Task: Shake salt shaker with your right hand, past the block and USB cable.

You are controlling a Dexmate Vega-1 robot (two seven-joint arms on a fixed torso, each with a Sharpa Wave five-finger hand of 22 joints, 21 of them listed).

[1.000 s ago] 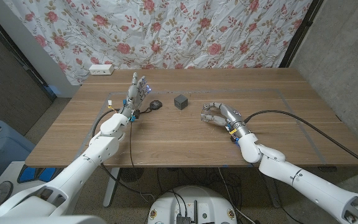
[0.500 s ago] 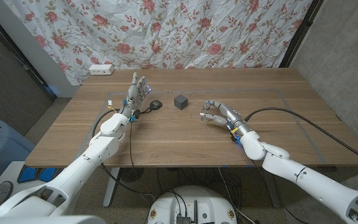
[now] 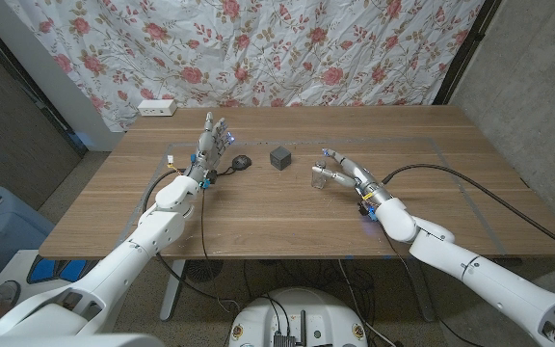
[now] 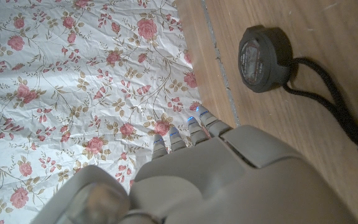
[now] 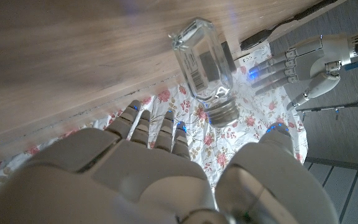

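Observation:
A small clear glass salt shaker (image 3: 322,176) with a metal cap stands upright on the wooden table (image 3: 258,217), right of the middle. My right hand (image 3: 347,173) is just to its right, fingers spread toward it. In the right wrist view the shaker (image 5: 204,62) stands a little beyond my spread fingers (image 5: 148,124) and thumb, untouched. A dark grey block (image 3: 279,157) sits to the shaker's far left. Further left lies the black USB cable with its round puck (image 3: 242,161) (image 4: 266,59). My left hand (image 3: 212,135) (image 4: 229,174) stands upright beside the puck, fingers apart, holding nothing.
A white power strip (image 3: 157,108) lies at the table's back left corner. A floral curtain (image 3: 277,48) hangs behind the table. A thick black cable (image 3: 470,193) runs across the table's right side to my right arm.
My right hand's fingers have uncurled and spread, and the shaker now stands free beside them. The left hand, block and cable have not moved.

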